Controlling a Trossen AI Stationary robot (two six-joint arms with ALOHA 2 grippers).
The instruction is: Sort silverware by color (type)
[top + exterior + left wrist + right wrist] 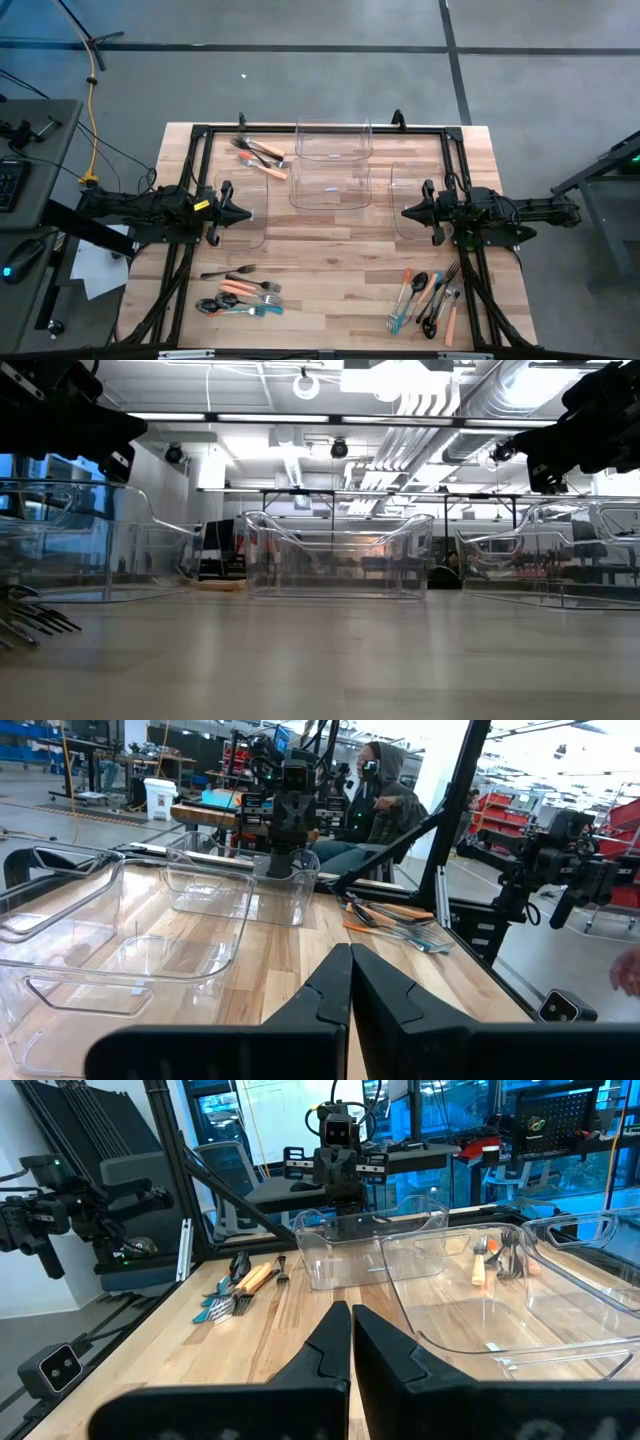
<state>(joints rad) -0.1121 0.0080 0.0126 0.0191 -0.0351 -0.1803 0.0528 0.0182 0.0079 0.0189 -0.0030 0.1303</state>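
Silverware [245, 295] lies heaped at 7, 5 and 11 o'clock; the left gripper [243, 213] and right gripper [407, 212], both closed and empty, risk snagging several tangled pieces together.

- Bright, even light falls from overhead fixtures, seen glaring white in the low view.
- Shadows on the wooden table [330, 250] are faint and soft.
- The clear bins [340, 555] catch pale reflections.
- In the low view, the near tabletop is blurred.
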